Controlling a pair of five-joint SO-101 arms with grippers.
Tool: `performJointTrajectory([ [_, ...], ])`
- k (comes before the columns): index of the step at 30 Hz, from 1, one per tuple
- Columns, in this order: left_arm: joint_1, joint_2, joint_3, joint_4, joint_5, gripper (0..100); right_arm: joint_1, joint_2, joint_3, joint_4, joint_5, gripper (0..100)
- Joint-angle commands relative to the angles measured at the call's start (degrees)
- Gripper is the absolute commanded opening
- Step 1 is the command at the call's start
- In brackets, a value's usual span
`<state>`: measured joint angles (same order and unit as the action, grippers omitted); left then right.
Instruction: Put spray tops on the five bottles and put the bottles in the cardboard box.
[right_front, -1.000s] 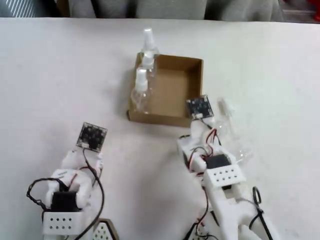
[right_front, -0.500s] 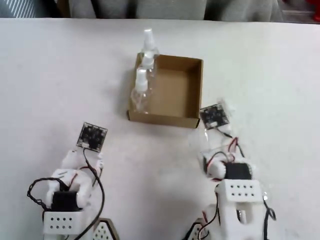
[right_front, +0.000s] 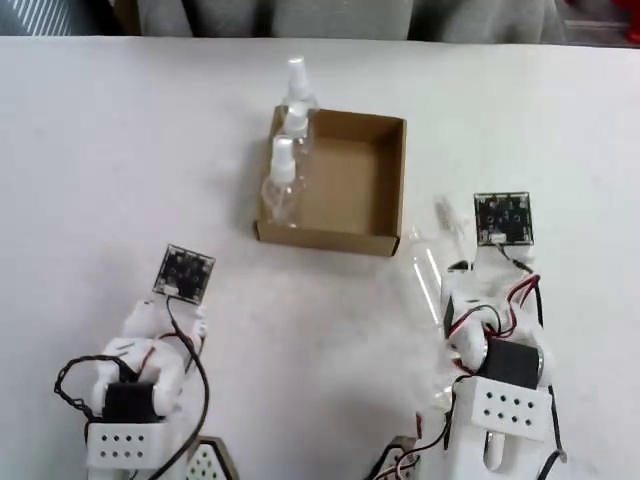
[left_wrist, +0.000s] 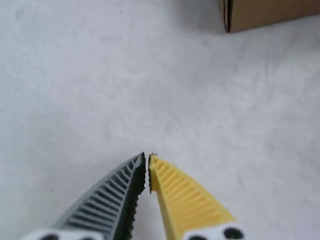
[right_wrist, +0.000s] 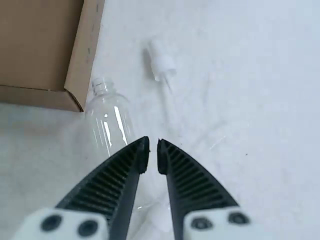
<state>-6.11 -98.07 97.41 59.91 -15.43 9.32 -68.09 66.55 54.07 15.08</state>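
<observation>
The cardboard box (right_front: 385, 185) stands mid-table, with three clear bottles with white spray tops (right_front: 281, 185) lined along its left wall. An uncapped clear bottle (right_front: 426, 275) lies on the table off the box's front right corner; in the right wrist view this bottle (right_wrist: 110, 125) points its neck at the box (right_wrist: 45, 50). A loose white spray top (right_wrist: 161, 64) lies beyond it. My right gripper (right_wrist: 150, 152) is shut and empty just over the bottle's side. My left gripper (left_wrist: 147, 165) is shut over bare table, near the box corner (left_wrist: 270, 12).
The left arm (right_front: 140, 370) rests at the front left, the right arm (right_front: 490, 340) at the front right. The spray top (right_front: 447, 215) lies beside the right arm's wrist board. White table spreads wide on both sides of the box.
The right arm has swung rightwards away from the box's front right corner, uncovering the lying bottle. The left arm has not moved.
</observation>
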Motion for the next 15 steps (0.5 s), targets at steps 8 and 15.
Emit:
performJointTrajectory([
  [8, -0.5, -0.8, 0.0, 0.0, -0.5, 2, -5.4, -0.7, -4.1, 3.2, 9.0, 2.6],
  [15, -0.7, -0.8, 0.0, -0.1, -0.5, 2, -6.9, 10.3, -13.0, 12.1, 9.0, 10.6],
])
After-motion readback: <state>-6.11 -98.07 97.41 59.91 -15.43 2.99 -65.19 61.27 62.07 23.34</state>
